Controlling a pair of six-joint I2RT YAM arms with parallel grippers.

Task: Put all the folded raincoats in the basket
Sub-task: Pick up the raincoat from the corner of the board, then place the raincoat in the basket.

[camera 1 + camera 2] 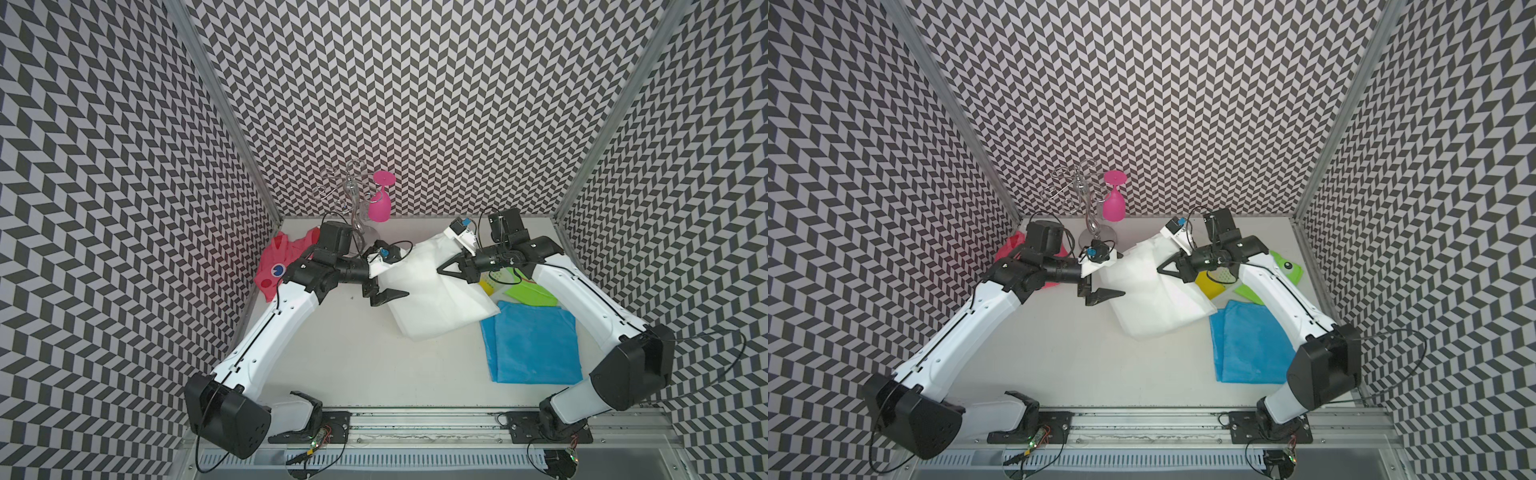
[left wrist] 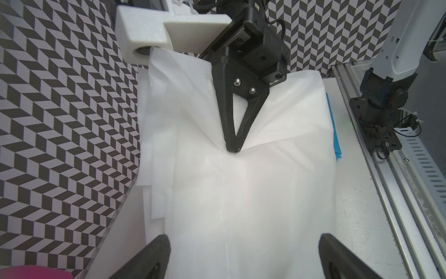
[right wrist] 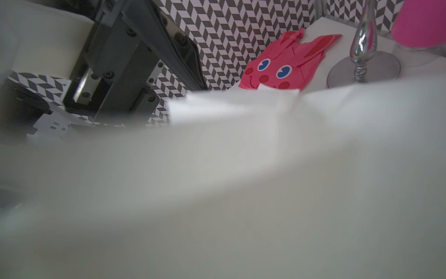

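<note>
The folded raincoat [image 1: 440,291] [image 1: 1154,295] is a white, translucent bundle in the middle of the table, raised at its far right end. My right gripper [image 1: 439,270] [image 2: 233,149] is shut on it, and the fabric puckers at the closed tips. In the right wrist view the raincoat [image 3: 241,193] fills the picture and hides the jaws. My left gripper [image 1: 401,276] [image 2: 243,261] stands open at the raincoat's left edge. Its fingers [image 2: 154,256] are spread wide, with the white fabric [image 2: 241,193] lying between them. The basket is partly in view under my right arm.
A blue folded raincoat [image 1: 534,345] lies to the right, with green [image 1: 528,293] and yellow [image 1: 486,286] ones under my right arm. A red bunny-faced one [image 1: 282,262] [image 3: 277,67] sits at the back left. A chrome stand [image 1: 353,199] holds a pink glass [image 1: 380,203].
</note>
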